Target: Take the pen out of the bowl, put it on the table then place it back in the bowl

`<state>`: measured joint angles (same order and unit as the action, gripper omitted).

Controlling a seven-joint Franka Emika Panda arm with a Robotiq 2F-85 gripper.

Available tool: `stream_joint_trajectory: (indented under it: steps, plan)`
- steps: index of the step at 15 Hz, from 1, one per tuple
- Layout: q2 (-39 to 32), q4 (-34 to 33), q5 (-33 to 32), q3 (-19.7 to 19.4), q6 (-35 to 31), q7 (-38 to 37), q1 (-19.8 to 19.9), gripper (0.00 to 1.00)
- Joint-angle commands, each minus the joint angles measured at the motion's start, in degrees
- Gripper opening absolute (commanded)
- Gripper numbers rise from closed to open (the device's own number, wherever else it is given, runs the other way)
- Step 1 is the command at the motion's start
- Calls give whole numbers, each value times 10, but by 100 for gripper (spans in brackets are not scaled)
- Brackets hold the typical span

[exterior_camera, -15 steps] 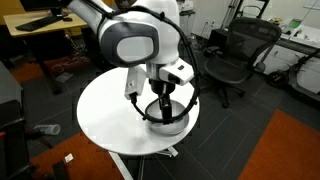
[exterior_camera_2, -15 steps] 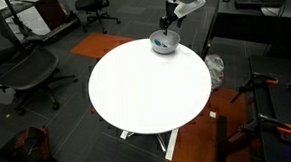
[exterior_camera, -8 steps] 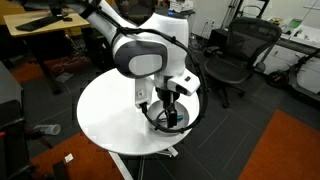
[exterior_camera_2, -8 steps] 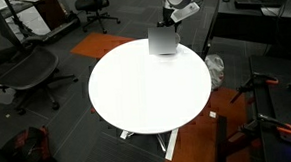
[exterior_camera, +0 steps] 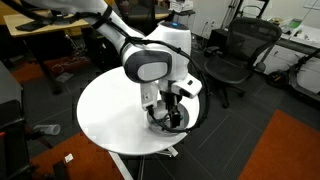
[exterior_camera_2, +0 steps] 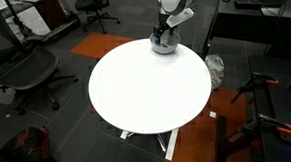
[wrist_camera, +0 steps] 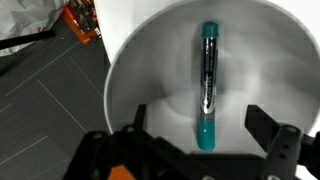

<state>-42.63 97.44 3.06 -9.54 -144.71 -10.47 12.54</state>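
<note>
The bowl (exterior_camera_2: 165, 47) sits close to the rim of the round white table (exterior_camera_2: 146, 91), on the side where the arm reaches in. The broad white top stretches away from it toward the opposite edge. In an exterior view the bowl (exterior_camera: 183, 123) lies just inside the table's (exterior_camera: 105, 110) curved edge, under the wrist.

Dark grey floor surrounds the white pedestal (exterior_camera_2: 169, 142), with an orange carpet patch (exterior_camera: 285, 150) to one side. Black office chairs (exterior_camera: 235, 50) stand well apart from the table, and a wooden desk (exterior_camera: 40, 35) stands behind it.

The gripper (wrist_camera: 198, 114) hangs low over the bowl (wrist_camera: 150, 60), its fingers (wrist_camera: 262, 125) spread wide. The teal pen (wrist_camera: 207, 85) lies flat on the bowl's bottom, running lengthwise between the two fingers. One end of it reaches down between the fingertips, with a gap on each side. The gripper holds nothing. In both exterior views the gripper (exterior_camera: 170, 110) (exterior_camera_2: 161, 36) is down at the bowl, and the pen shows in both of them.
</note>
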Motion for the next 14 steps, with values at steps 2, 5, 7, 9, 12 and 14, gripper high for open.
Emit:
stream_joint_trajectory:
  steps: [2, 5, 7, 9, 12, 14]
  plan:
    - [-34, -44, 4, -2, 11, 2, -3, 100]
    - [-49, -59, 1, -5, 14, 0, -7, 100]
    - [-52, -58, -2, -8, 11, -4, -11, 75]
    - [-55, -58, -4, -10, 11, -5, -15, 66]
    - [-55, -55, -5, -11, 11, -6, -19, 42]
    - [-54, -53, -6, -12, 11, -6, -22, 27]
